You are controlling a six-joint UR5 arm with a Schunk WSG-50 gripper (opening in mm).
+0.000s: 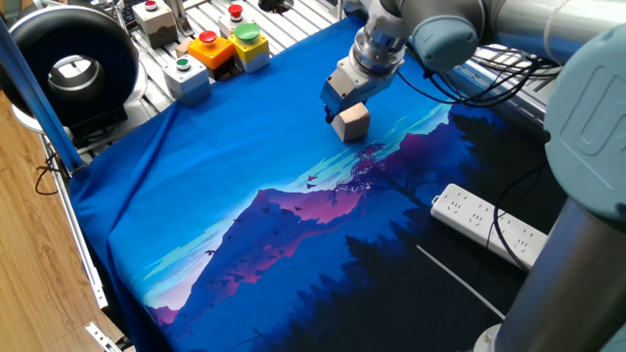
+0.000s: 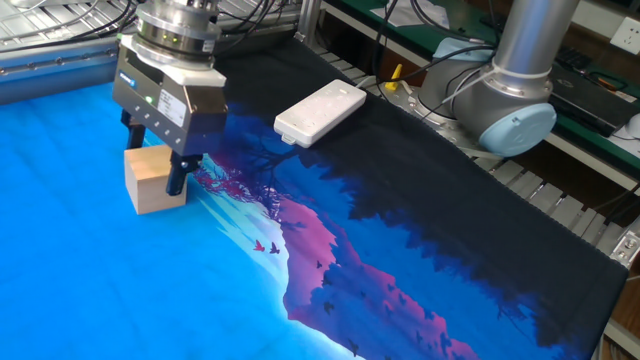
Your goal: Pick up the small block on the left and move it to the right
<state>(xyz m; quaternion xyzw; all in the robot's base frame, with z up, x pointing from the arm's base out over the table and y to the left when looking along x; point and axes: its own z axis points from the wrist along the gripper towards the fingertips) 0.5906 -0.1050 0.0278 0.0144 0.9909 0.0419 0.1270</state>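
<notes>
The small block is a light-tan wooden cube resting on the blue cloth; in the other fixed view it sits at the left. My gripper is low over it, with one finger on either side. In the other fixed view the gripper has its near fingertip in front of the block's right face, while the far finger is partly hidden behind the block. The jaws look open around the block, which stays on the cloth.
Grey button boxes stand at the cloth's far left corner, next to a black ring-shaped device. A white power strip lies on the dark part of the cloth; it also shows in the other fixed view. The arm's base stands at the front right.
</notes>
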